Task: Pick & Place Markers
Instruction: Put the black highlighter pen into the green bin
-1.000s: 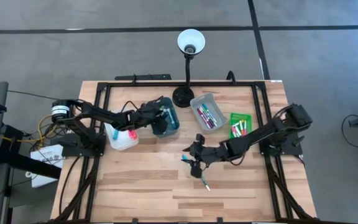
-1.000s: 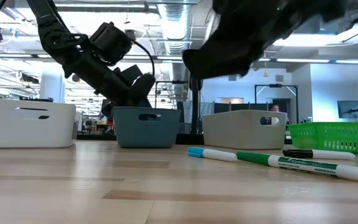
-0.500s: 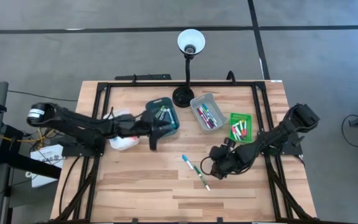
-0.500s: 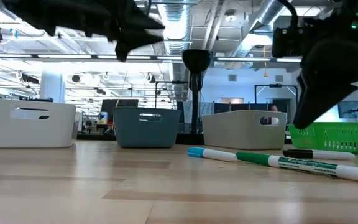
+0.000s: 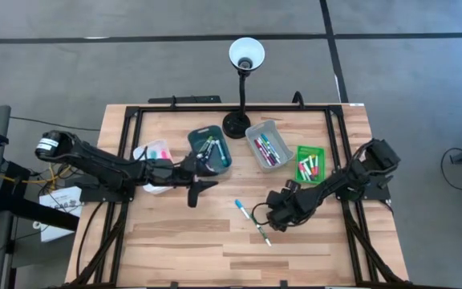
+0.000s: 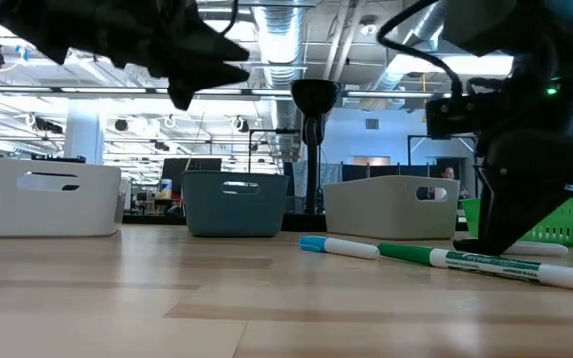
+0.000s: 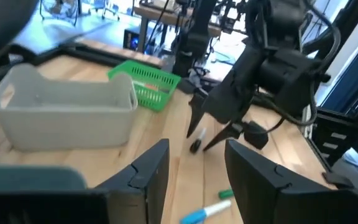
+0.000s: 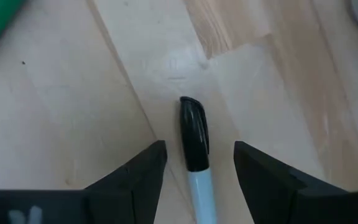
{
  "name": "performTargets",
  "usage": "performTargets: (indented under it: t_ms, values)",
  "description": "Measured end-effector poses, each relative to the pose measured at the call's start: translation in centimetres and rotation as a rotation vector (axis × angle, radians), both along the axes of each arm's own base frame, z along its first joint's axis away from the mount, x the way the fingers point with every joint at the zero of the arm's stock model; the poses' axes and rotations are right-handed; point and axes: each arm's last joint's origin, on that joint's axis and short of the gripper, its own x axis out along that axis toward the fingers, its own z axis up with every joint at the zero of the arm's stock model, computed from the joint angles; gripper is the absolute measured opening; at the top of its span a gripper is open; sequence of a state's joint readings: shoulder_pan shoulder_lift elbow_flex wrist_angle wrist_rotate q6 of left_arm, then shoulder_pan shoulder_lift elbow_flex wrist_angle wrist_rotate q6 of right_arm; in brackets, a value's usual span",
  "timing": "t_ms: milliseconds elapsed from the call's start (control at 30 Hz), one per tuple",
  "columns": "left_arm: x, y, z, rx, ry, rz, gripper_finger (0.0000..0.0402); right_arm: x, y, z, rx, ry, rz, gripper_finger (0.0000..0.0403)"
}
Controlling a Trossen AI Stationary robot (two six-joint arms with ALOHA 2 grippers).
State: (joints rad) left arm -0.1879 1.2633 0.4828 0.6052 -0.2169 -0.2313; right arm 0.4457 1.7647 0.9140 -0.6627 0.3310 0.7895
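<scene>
My right gripper [image 8: 196, 149] is open and low over the table, right of centre [image 5: 271, 215]. Its fingers stand on either side of a black-capped marker [image 8: 193, 132] that lies flat on the wood, apart from it. A cyan-capped marker [image 5: 241, 209] and a green marker [image 5: 261, 233] lie flat just left of it. My left gripper [image 5: 196, 188] hangs open and empty above the table, near side of the teal bin [image 5: 210, 151]. More markers lie in the white bin [image 5: 156, 154], the teal bin, the grey bin [image 5: 265, 144] and the green basket [image 5: 310, 162].
A black desk lamp [image 5: 239, 120] stands at the far edge between the teal and grey bins. The four containers line the far half of the table. Bare wood stretches along the near half [image 5: 215, 257]. A black frame runs round the table's sides.
My left gripper has drawn back from over the teal bin toward the near edge, open throughout. My right gripper has moved from above the cyan and green markers toward the right and has come down low over the black-capped marker. No marker has moved.
</scene>
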Motion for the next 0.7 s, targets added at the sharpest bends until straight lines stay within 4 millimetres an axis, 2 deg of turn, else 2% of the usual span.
performTargets:
  t_ms: [100, 200, 400, 500, 600, 700]
  values:
    - [-0.4, 0.1, -0.8, -0.013, 0.022, 0.003, 0.0152, 0.4, -0.5, -0.4, 0.032, 0.031, 0.0, 0.0182]
    - [-0.7, 0.1, -1.5, -0.011, 0.044, 0.004, 0.0152, 0.7, -0.9, -0.6, 0.046, 0.022, -0.011, 0.0154]
    - [-1.3, 0.3, -2.6, -0.002, 0.077, 0.017, 0.0152, 1.2, -1.4, -0.3, 0.114, -0.001, -0.034, 0.0032]
    - [-1.5, 0.3, -2.9, 0.001, 0.089, 0.021, 0.0152, 1.5, -1.3, 0.2, 0.12, -0.019, -0.035, 0.0027]
    - [-1.5, 0.4, -2.9, 0.002, 0.088, 0.027, 0.0152, 2.1, -1.0, 1.2, 0.105, -0.076, -0.029, 0.0044]
    - [-1.5, 0.4, -2.9, 0.002, 0.085, 0.03, 0.0152, 2.8, -0.5, 4.0, -0.004, -0.238, -0.03, 0.0043]
